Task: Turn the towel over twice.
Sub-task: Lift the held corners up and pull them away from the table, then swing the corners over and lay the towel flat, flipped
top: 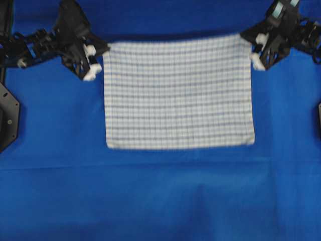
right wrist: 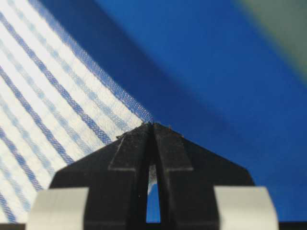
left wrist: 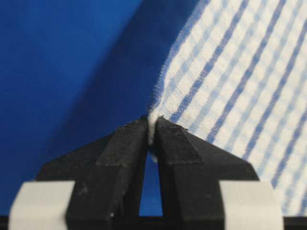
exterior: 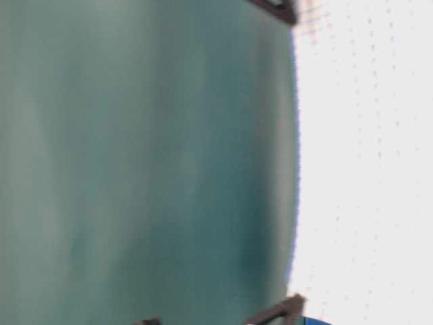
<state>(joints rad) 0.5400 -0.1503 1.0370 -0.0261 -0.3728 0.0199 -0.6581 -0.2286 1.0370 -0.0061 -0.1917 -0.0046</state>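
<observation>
From overhead, the rectangular white woven towel with thin dark-blue and light-blue stripes [top: 178, 93] lies spread on the plain solid-blue table covering [top: 160, 201], a little toward twelve o'clock of the middle. My left gripper [top: 93, 64] sits at its ten o'clock corner and my right gripper [top: 258, 56] at its two o'clock corner. The far edge looks slightly lifted and casts a dark shadow behind it. I judge I hold the two far corners so the cloth will hang evenly and stay taut when I carry that edge over toward six o'clock for the first flip.

The table-level view is washed out: a bright, faintly dotted expanse I take for the towel [exterior: 365, 162] against a blurred teal background. I cannot read my grippers there.

Through my left wrist camera, my left gripper [left wrist: 152, 128] is clenched on the towel's [left wrist: 240, 72] corner, black jaws pressed together with a pinch of white cloth between the tips. The fabric rises away toward one o'clock.

Through my right wrist camera, my right gripper [right wrist: 152, 127] is likewise clamped on its corner of the towel [right wrist: 48, 96], the cloth spreading toward ten o'clock above the table covering [right wrist: 201, 72]. Both grips are shallow, so a corner might slip.
</observation>
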